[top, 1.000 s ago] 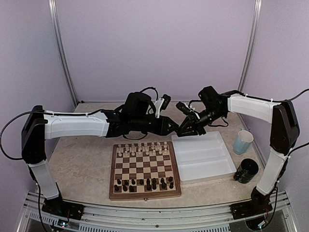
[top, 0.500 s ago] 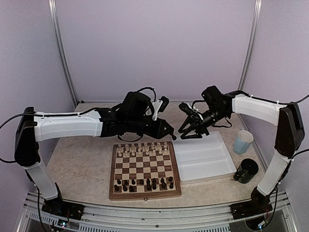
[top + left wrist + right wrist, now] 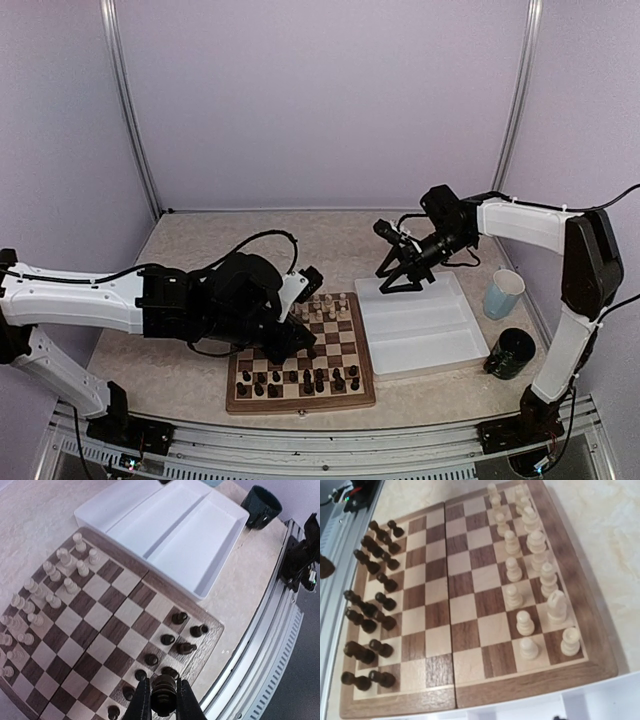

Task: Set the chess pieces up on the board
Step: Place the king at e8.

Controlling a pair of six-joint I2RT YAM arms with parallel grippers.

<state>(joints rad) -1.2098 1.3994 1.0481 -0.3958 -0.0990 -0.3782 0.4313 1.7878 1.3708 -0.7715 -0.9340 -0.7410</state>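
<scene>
I see my left gripper (image 3: 163, 683) pinching a dark chess piece (image 3: 163, 697) between its fingers, above the board (image 3: 112, 607) and its dark rows. The right gripper (image 3: 399, 281), over the white tray (image 3: 420, 332), is spread open.

A square wooden checkered chessboard (image 3: 300, 404) lies on the beige speckled surface (image 3: 200, 240), pale cream chess pieces (image 3: 330, 310) on its far rows, dark brown chess pieces (image 3: 310, 380) on its near rows. The left gripper (image 3: 163, 682) holds one dark piece (image 3: 163, 698) above the near rows. Just right of the board lies a white rectangular tray (image 3: 420, 330); further right, a pale blue cup (image 3: 503, 293) stands behind a dark cup (image 3: 512, 353).
</scene>
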